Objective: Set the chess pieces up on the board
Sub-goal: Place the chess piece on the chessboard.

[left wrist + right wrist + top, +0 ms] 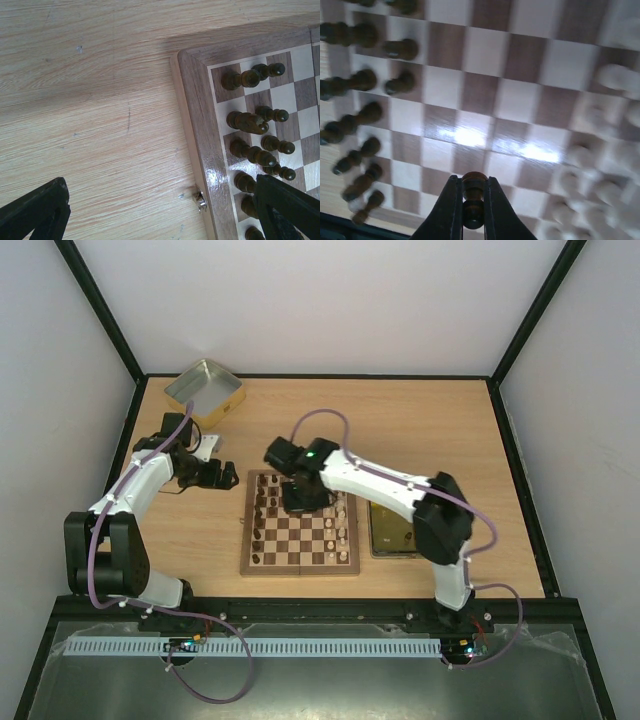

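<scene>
The board (pixel 300 565) lies mid-table, with dark chess pieces (pixel 262 515) along its left columns and cream pieces (pixel 343 530) along its right. My right gripper (pixel 305 498) hovers over the board's far middle, shut on a dark brown pawn (pixel 473 200) held above the checks (pixel 515 100). Dark pieces (pixel 360 80) show at the left of the right wrist view, blurred cream ones (pixel 615 80) at the right. My left gripper (pixel 222 478) is open and empty over bare table just left of the board's rim (pixel 197 145); dark pieces (pixel 250 120) stand beside it.
A silver square tin (pixel 204 390) sits at the back left. A yellow-gold tin (pixel 392 530) lies right of the board, partly under the right arm. A small metal clasp (pixel 200 200) sticks out of the board's left edge. Black frame rails and white walls enclose the table.
</scene>
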You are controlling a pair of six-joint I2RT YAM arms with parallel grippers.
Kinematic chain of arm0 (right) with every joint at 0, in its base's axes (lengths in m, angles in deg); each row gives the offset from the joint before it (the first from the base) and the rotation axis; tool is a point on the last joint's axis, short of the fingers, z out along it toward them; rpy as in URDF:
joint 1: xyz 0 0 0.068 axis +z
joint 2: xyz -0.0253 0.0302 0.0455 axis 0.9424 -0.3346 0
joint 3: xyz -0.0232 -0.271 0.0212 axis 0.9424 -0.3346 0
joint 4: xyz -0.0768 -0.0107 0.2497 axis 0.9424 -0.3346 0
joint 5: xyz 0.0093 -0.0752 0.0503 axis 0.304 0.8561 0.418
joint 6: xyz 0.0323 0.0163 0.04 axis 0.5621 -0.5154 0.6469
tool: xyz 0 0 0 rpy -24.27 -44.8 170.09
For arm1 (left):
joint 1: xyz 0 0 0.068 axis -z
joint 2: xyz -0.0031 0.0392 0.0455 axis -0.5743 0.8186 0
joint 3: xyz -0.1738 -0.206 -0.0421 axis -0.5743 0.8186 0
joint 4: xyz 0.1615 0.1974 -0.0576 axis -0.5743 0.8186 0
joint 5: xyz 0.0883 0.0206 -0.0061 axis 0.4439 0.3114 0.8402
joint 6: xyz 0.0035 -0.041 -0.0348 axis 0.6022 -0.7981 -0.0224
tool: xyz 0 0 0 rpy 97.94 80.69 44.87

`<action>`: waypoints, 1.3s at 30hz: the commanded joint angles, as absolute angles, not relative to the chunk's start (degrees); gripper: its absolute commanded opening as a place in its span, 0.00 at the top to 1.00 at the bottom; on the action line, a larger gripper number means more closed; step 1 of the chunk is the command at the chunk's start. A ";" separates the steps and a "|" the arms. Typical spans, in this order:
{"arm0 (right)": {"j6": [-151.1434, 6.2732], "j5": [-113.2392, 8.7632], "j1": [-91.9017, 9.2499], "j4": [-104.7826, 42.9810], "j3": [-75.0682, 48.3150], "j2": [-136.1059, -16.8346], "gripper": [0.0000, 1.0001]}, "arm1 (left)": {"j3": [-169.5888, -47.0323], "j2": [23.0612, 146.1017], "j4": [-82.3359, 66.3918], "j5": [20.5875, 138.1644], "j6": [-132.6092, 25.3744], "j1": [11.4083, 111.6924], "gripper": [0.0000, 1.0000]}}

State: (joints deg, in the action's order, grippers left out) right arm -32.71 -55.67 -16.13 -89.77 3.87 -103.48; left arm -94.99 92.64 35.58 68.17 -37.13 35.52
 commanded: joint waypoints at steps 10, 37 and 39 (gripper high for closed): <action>-36.67 -57.24 -12.07 -94.70 24.42 -122.31 0.98 | -95.09 92.12 36.06 68.50 -37.11 35.10 0.00; -38.08 -60.35 -11.92 -94.79 27.86 -127.26 0.98 | -95.70 94.02 36.28 67.95 -36.93 35.05 0.00; -38.11 -60.42 -11.85 -94.72 28.06 -127.46 0.98 | -95.68 94.08 36.24 67.95 -36.92 35.05 0.00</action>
